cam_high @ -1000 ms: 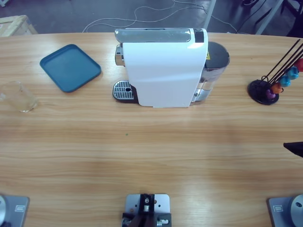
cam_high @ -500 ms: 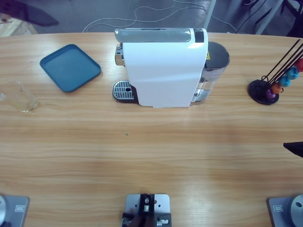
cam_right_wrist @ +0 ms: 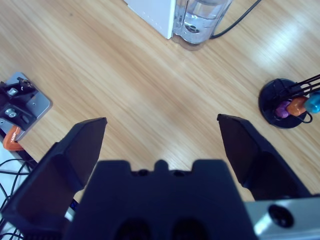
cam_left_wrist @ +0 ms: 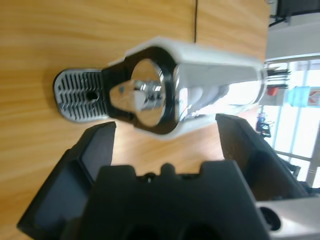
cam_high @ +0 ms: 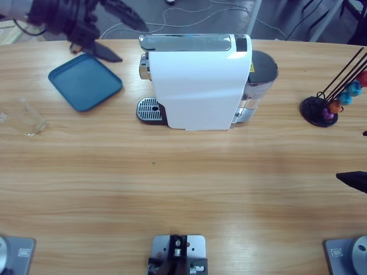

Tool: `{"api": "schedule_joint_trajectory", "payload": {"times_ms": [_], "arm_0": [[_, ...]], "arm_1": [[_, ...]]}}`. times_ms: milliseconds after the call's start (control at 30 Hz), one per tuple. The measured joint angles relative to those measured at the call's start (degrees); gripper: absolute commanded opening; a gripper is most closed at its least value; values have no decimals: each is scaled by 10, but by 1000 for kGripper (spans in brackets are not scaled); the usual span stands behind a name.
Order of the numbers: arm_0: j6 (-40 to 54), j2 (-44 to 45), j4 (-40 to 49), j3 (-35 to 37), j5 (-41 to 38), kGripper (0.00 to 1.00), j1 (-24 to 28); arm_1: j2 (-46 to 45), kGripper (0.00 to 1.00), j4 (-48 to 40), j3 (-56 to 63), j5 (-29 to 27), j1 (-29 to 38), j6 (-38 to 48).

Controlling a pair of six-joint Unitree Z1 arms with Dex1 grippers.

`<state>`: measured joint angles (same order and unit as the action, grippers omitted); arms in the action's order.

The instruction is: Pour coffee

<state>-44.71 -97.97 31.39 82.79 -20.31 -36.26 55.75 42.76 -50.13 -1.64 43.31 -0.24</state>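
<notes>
Here the left gripper (cam_high: 112, 37) hangs over the tabletop's far left corner, jaws spread wide and holding nothing, aimed at the white coffee machine (cam_high: 198, 80) and its drip grille (cam_left_wrist: 80, 95). The right gripper (cam_right_wrist: 162, 135) sits at the right edge, jaws equally wide, empty. A clear tumbler (cam_high: 24, 117) stands at the left edge, near the blue tray (cam_high: 85, 81); it holds no coffee.

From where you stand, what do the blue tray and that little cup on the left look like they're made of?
The blue tray looks like matte plastic: even teal colour, rounded moulded rim, no shine. The cup is clear, since the wood grain shows through its wall; glass or clear plastic, I cannot tell which.
</notes>
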Motion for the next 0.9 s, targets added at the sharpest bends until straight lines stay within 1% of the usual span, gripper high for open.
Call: {"api": "schedule_joint_trajectory", "payload": {"times_ms": [100, 167, 200, 300, 333, 367, 400, 433, 467, 500, 900], "arm_0": [[-6, -4, -37, 0, -15, 549, 13], [-9, -6, -56, -5, -28, 473, 15], [-10, -7, -65, -8, -35, 444, 16], [-10, -9, -84, -22, -57, 434, 16], [-10, -9, -87, -28, -60, 373, 16], [-10, -9, -89, -34, -62, 271, 16], [-10, -10, -91, -37, -64, 209, 17], [-10, -10, -92, -38, -66, 178, 17], [-10, -10, -94, -41, -67, 25, 18], [-10, -10, -98, -43, -68, 0, 18], [-10, -5, -145, -84, -68, 0, 18]], "arm_1": [[4, 1000, 0, -1, 0, 0, 0], [8, 1000, 0, -1, 0, 0, 0], [9, 1000, 0, -1, 0, 0, 0], [14, 1000, 0, -1, 0, 0, 0], [14, 1000, 0, -1, 0, 0, 0], [15, 1000, 0, -1, 0, 0, 0], [15, 1000, 1, -2, 0, 0, 0], [15, 1000, 1, -2, 0, 0, 0], [15, 1000, 1, -2, 0, 0, 0], [15, 1000, 1, -2, 0, 0, 0], [15, 1000, 2, -2, 0, 0, 0]]}}
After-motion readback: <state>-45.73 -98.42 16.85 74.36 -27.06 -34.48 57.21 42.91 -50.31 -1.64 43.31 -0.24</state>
